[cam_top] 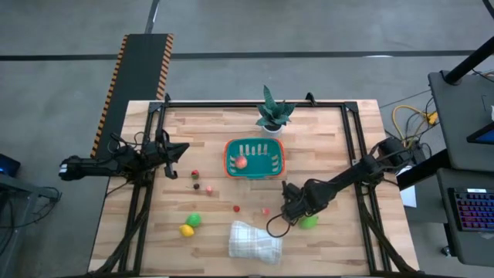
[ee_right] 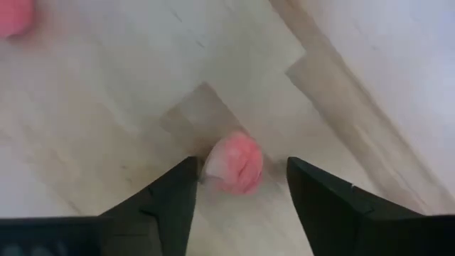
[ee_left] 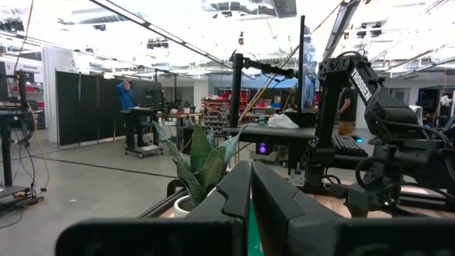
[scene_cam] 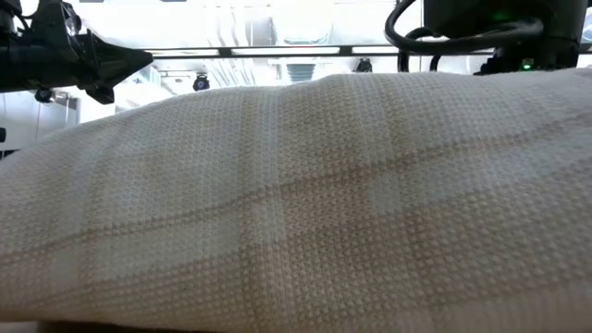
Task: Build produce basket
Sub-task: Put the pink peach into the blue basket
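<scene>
The right claw [ee_right: 238, 186] is low over the table [cam_top: 340, 154], at 5 o'clock from the basket [cam_top: 254, 157]. Its fingers stand partly apart on either side of a small pink piece [ee_right: 233, 162] that lies on the wood; one finger touches or nearly touches it, the other is clear of it. The piece is not gripped.

The basket sits at table centre and contains one pink-orange fruit [cam_top: 241, 162]. A green piece [cam_top: 193, 220] and a yellow piece [cam_top: 187, 230] lie at 8 o'clock from the basket. Another green piece [cam_top: 309, 222] lies at 5 o'clock, just beside the right arm. The folded cloth [cam_top: 255, 241] lies at 6 o'clock.

The left claw [ee_left: 250, 186] waits at the table's 9 o'clock edge, fingers closed, holding nothing.
</scene>
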Controlling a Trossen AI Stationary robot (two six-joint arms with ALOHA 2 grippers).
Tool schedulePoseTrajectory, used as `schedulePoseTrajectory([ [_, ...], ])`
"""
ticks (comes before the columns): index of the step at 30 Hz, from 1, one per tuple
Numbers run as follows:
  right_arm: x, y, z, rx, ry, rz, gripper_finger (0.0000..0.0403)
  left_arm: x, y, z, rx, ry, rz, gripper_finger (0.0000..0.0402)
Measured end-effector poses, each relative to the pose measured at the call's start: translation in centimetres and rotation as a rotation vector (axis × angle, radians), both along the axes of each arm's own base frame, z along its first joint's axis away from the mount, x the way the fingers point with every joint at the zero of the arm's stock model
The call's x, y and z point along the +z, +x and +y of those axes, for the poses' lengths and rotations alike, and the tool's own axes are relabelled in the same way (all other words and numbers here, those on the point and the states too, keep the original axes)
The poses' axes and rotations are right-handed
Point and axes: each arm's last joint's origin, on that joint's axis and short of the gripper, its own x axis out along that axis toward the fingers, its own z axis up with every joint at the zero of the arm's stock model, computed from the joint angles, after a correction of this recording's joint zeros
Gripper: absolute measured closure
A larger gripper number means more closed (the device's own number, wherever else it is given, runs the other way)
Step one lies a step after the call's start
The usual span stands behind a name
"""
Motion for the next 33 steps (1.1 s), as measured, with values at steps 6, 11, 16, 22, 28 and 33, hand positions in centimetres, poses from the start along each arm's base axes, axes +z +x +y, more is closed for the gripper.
schedulePoseTrajectory([
  [6, 0.31, -0.01, -0.02, 0.019, 0.001, -0.008, 0.0256, 0.01, 0.0, 0.0, 0.0, 0.0, -0.001, 0.0402],
  [11, 0.4, -0.01, -0.02, 0.03, 0.001, -0.009, 0.031, 0.0, 0.0, 0.0, 0.0, 0.0, 0.0, 0.0402],
  [16, 0.42, -0.01, -0.02, 0.044, 0.0, -0.008, 0.0349, 0.0, 0.0, 0.0, 0.0, 0.0, 0.0, 0.0402],
  [22, 0.44, -0.01, -0.02, 0.055, -0.001, -0.006, 0.0356, 0.0, -0.01, 0.0, 0.0, 0.0, -0.001, 0.0402],
  [28, 0.45, -0.01, -0.02, 0.055, -0.001, -0.007, 0.0357, 0.0, 0.0, 0.0, 0.0, 0.0, 0.0, 0.0402],
  [33, 0.45, -0.02, -0.03, 0.058, -0.001, -0.006, 0.0358, 0.01, -0.01, 0.0, 0.0, 0.0, -0.001, 0.0402],
])
